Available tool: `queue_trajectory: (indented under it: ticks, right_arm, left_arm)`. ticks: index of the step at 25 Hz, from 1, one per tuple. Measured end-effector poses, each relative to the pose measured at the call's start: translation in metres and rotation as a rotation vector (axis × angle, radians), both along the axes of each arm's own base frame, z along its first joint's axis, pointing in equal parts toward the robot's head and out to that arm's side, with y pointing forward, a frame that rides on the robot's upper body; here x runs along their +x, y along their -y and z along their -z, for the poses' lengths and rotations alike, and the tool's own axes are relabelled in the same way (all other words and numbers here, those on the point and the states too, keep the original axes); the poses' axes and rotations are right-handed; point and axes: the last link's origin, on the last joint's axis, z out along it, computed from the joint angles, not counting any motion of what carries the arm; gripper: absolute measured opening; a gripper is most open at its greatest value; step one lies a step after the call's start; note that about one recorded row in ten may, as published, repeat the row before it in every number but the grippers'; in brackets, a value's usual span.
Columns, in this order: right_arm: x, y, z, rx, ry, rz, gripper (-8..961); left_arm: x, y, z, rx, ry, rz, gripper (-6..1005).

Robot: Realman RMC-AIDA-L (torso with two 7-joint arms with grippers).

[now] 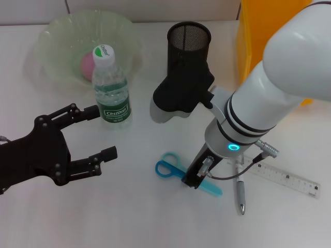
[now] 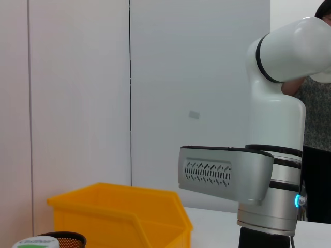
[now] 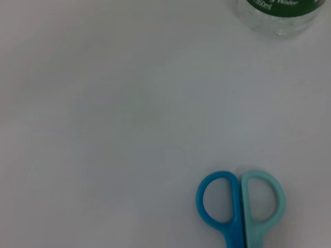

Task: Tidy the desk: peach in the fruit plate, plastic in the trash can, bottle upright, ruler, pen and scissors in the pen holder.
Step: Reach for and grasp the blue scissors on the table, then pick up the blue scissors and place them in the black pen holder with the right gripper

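Down low over the white tabletop (image 1: 129, 217): the right gripper (image 1: 194, 178), black, at the blue and teal plastic-handled scissors (image 1: 178, 173), directly above the blades. Finger spread impossible to tell, since the wrist hides them from the head camera and none appear in the right wrist picture. Only there: the two finger loops seen close, dark blue beside pale teal, lying flat and shut, with the base of the clear plastic water bottle (image 3: 276, 15) at the frame's edge.

Near the left front of the table, raised: the black left gripper (image 1: 101, 134), fingers spread wide, nothing between them. Just beyond it, standing upright: the same bottle, green label, white cap. Behind that, the pale translucent fruit plate (image 1: 57, 36) holding the pink peach (image 1: 87, 64).

Black mesh cylindrical pen holder (image 1: 189, 44) at centre back. Beside the right arm, flat on the table: grey pen (image 1: 240, 191) and clear plastic ruler (image 1: 287, 178).

From the left wrist: the yellow plastic bin (image 2: 119, 217), its open top shown from the side.
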Motion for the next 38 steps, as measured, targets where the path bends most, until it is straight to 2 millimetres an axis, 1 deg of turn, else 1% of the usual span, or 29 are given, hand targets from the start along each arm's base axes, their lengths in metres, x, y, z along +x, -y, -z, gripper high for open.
queue_trajectory:
  ticks: [2, 8, 17, 27, 32, 38]
  right_arm:
    - [0.000, 0.000, 0.000, -0.002, 0.001, 0.003, 227]
    - [0.000, -0.001, 0.001, -0.006, -0.001, 0.009, 209]
    - [0.001, 0.001, 0.001, -0.009, 0.001, 0.012, 210]
    - [-0.005, -0.001, -0.004, 0.008, -0.027, 0.003, 212]
    - [-0.015, -0.009, -0.019, 0.071, -0.088, -0.009, 212]
    - [-0.025, -0.026, -0.053, 0.225, -0.164, -0.047, 213]
  left_arm:
    - [0.000, 0.000, 0.000, 0.000, 0.000, 0.000, 847]
    - [0.000, 0.000, 0.000, 0.001, -0.001, -0.001, 847]
    - [0.000, 0.000, 0.000, 0.001, -0.001, -0.002, 848]
    - [-0.001, 0.001, 0.000, 0.001, -0.001, -0.005, 848]
    - [-0.001, 0.001, 0.000, 0.001, -0.001, -0.005, 848]
    - [-0.001, 0.001, 0.000, 0.001, -0.001, -0.003, 848]
